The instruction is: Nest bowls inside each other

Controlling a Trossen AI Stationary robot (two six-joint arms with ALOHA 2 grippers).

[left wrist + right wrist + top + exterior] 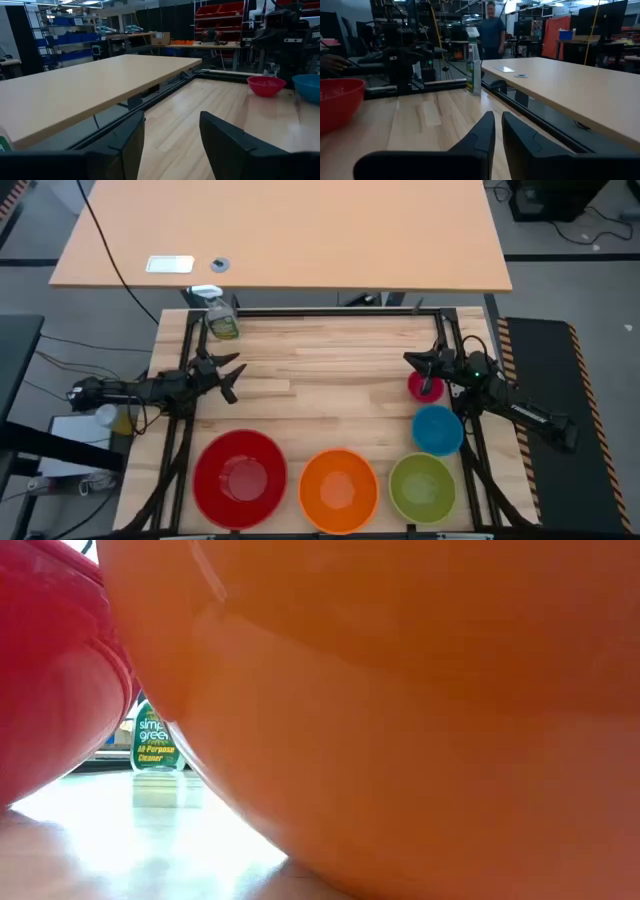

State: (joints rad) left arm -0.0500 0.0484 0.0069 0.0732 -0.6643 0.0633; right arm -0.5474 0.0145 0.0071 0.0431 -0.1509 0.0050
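Note:
Five bowls rest on their bases on the wooden table. Red, orange and green stand in a row along the near edge. Blue and the small pink one stand at the right. My right gripper is shut, just on the far side of the pink bowl, pointing at the table's left; nothing is between its fingers. My left gripper hovers open over the table's left part, pointing right, with nothing between its fingers; its view shows the pink bowl and the blue bowl.
A yellow-green spray bottle stands at the table's far left corner. A black frame runs round the table, with a beige desk behind it. The orange bowl fills the low view, the red bowl beside it. A person stands in the room.

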